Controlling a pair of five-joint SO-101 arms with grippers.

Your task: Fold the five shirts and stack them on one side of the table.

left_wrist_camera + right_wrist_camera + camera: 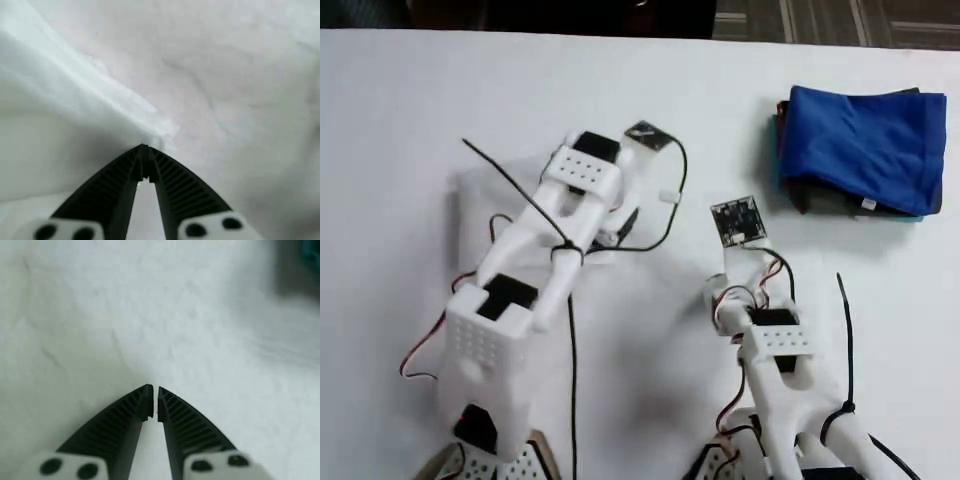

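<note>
A: Over to the left arm first. The left gripper (pixel 144 155) has its black ribbed jaws drawn together, tips meeting right at the edge of a raised fold in a white cloth shirt (pixel 75 95).

B: Has it actually pinched the cloth?

A: Close call! The fold runs straight into the tips, but I can't tell whether fabric is caught between them. Call it closed, with the fold touching the tips.

B: And from above, that shirt is hard to pick out on the white table (pixel 400 100).

A: It is, white on white. You get a faint grey outline spreading beneath the left arm and across toward the right one.

B: Now the right side?

A: The right gripper (pixel 154 400) is narrow, just a thin slit between the jaws and nothing in it. It's poised over a creased white surface.

B: Where's the finished pile?

A: Far right of the table in the high view. A blue folded shirt (pixel 865 140) sits on top, with dark folded shirts (pixel 800 190) peeking out underneath on the side nearest the arms. That pile is well apart from the left arm but close to the right one, and its dark edge creeps into a corner of the right wrist view.
</note>
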